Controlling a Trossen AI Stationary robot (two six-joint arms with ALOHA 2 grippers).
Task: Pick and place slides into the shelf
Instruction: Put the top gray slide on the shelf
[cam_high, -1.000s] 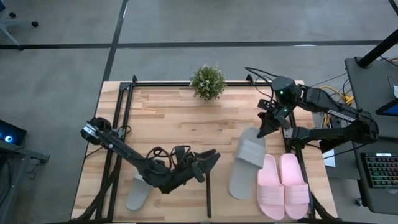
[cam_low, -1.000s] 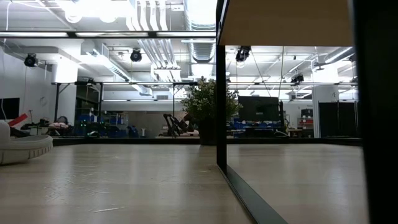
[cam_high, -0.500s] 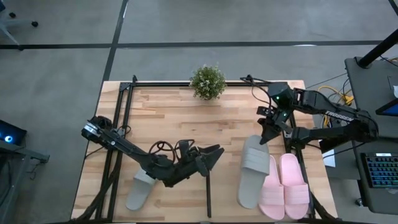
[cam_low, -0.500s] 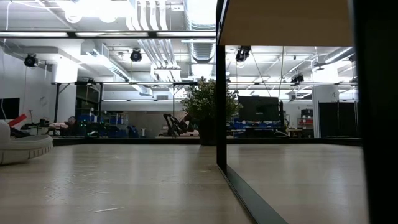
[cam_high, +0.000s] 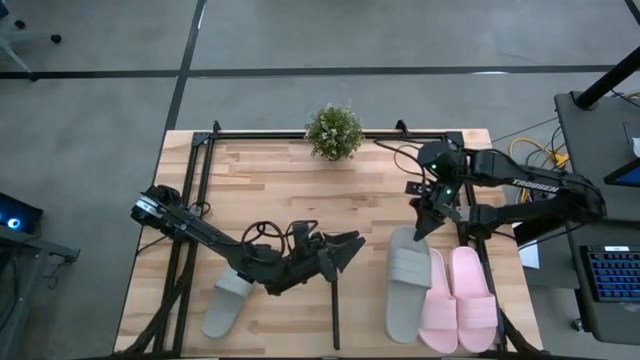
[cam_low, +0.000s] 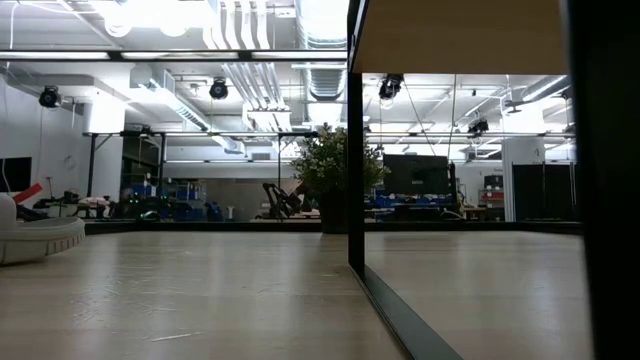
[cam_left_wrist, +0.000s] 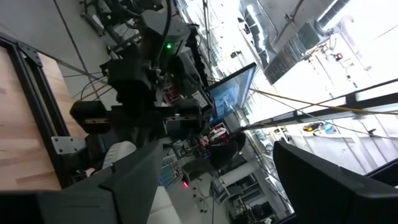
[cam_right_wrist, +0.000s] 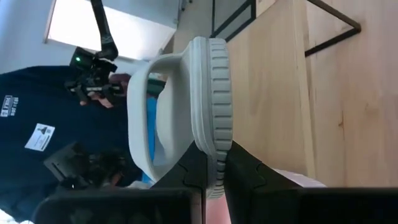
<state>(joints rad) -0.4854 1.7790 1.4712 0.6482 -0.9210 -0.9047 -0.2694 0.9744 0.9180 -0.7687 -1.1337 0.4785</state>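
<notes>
A grey-green slide lies lengthwise beside the pink pair on the pale shelf panel, right of its black strip. My right gripper is shut on that slide's far end. The other grey-green slide rests sole-down on the table at the near left, and it shows in the low view as a slide too. My left gripper hovers open above the table's middle, near the strip's far end, with nothing between its fingers. My right gripper pinches the slide's sole rim at its far end between the two fingers. The fingers come from the table's far side, slanting down, along the slide. The slide stretches toward the near edge, sole down. I cannot tell whether it touches the panel.
A potted plant stands at the far edge. Black frame rails run along the table's left side, and a black post rises under the shelf. A person in a dark shirt stands beyond the table's near edge.
My right gripper has gone down and toward the near edge with the grey-green slide. The slide has swung from slanting to parallel with the pink pair and now sits close beside it. My left gripper has drifted a little toward the table's right.
</notes>
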